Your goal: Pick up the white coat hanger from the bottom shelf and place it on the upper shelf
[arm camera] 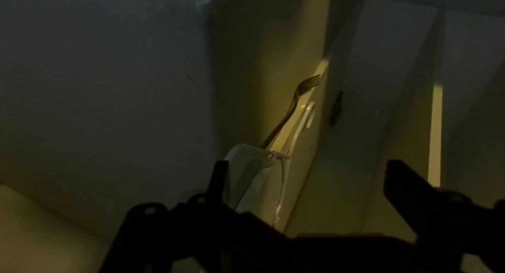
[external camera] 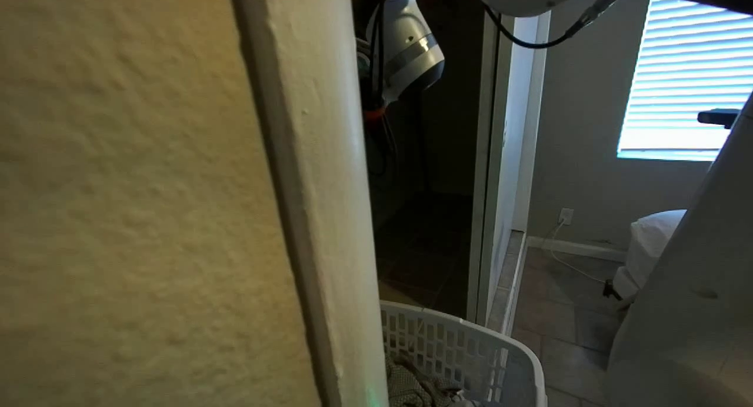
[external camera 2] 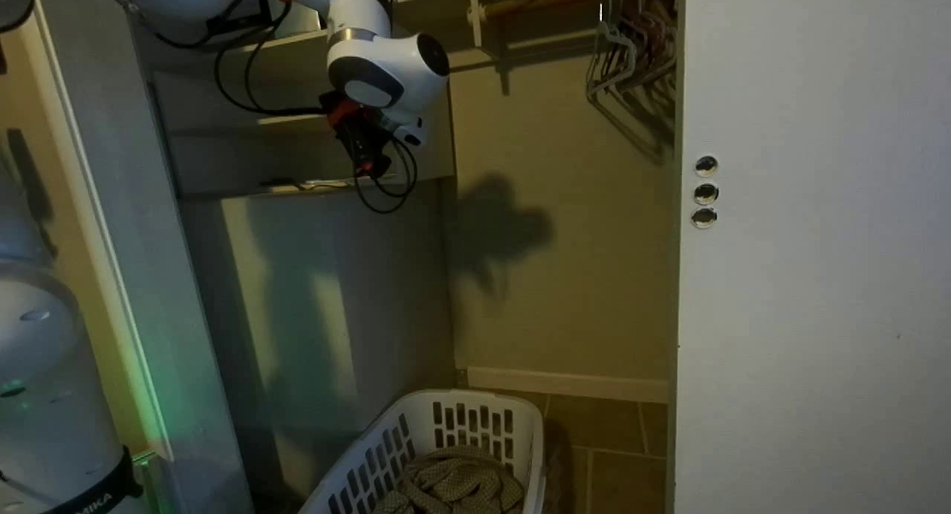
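Wrist view looked over the bottom shelf (arm camera: 305, 146), its lit edge running aslant between the two dark fingers (arm camera: 218, 182) of the pincer (arm camera: 307, 166). The fingers stood wide apart, with nothing clamped between them. The white coat hanger (arm camera: 278, 155) lay along that edge, one rounded corner appearing right by a finger; whether the two touched could not be told. A fork (arm camera: 292, 108) rested just beside the hanger, its tines at the edge.

In an exterior view the robot arm (external camera 2: 386, 68) bent down in front of the shelves, bringing the pincer close to the bottom shelf, too dark there for its fingers to be made out. Another shelf (external camera 2: 290, 120) ran above. Off to the right, other hangers (external camera 2: 631, 61) hung from a rod (external camera 2: 550, 1).

In both exterior views a white laundry basket (external camera 2: 479, 397) with patterned cloth (external camera 2: 464, 484) inside stood on the floor. A bright window (external camera: 682, 89) with blinds showed in an exterior view, where a pale post (external camera: 323, 189) hid much of the closet.
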